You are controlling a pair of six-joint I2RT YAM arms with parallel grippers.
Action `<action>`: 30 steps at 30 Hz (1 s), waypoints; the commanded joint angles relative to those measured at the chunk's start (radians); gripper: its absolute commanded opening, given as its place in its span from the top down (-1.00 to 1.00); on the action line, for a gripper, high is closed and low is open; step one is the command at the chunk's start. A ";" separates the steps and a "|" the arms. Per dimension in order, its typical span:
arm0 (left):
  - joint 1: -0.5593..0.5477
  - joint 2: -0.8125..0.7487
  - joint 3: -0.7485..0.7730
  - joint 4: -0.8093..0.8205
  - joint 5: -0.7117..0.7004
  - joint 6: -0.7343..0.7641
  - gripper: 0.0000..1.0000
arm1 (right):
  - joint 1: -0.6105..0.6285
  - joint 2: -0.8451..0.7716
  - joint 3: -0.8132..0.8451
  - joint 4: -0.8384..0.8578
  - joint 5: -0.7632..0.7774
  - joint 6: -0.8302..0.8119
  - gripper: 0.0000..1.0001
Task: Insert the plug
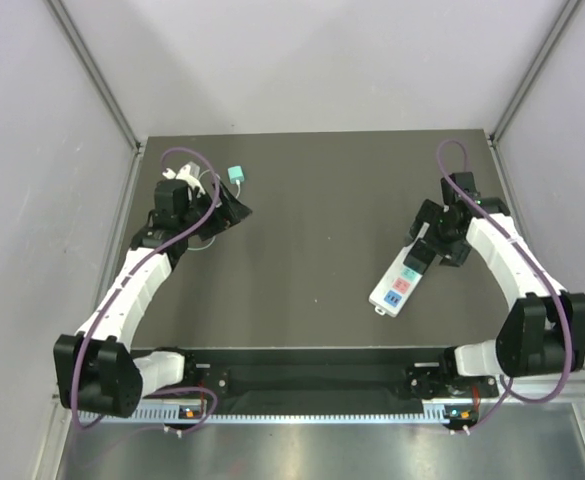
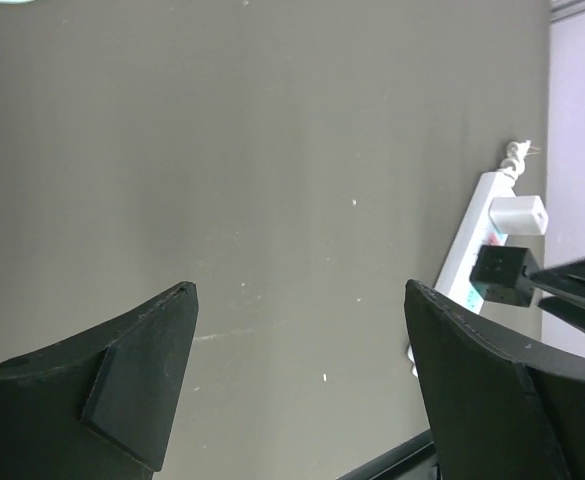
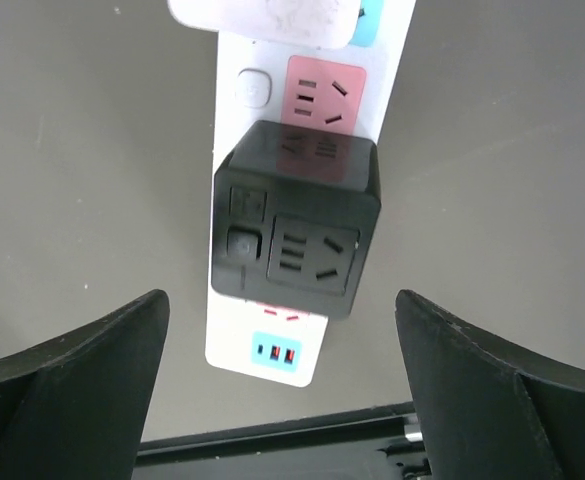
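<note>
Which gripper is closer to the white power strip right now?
Right. The right gripper sits directly over the power strip, its open fingers either side of the black adapter on it. The left gripper is far across the table, near the far-left corner.

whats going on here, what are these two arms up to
Two robot arms are plugging things into a white power strip lying on the table. The right gripper hangs open over a black adapter that sits on the strip, apparently pushed in, with the fingers clear of it on both sides. A white plug sits in the strip beyond it. The left gripper is open and empty over bare table, well away from the strip.
</note>
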 commanded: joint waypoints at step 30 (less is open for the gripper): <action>0.016 1.048 0.931 -0.249 -0.419 0.300 -0.48 | 0.034 -0.571 -0.207 0.237 -0.245 -0.209 -0.86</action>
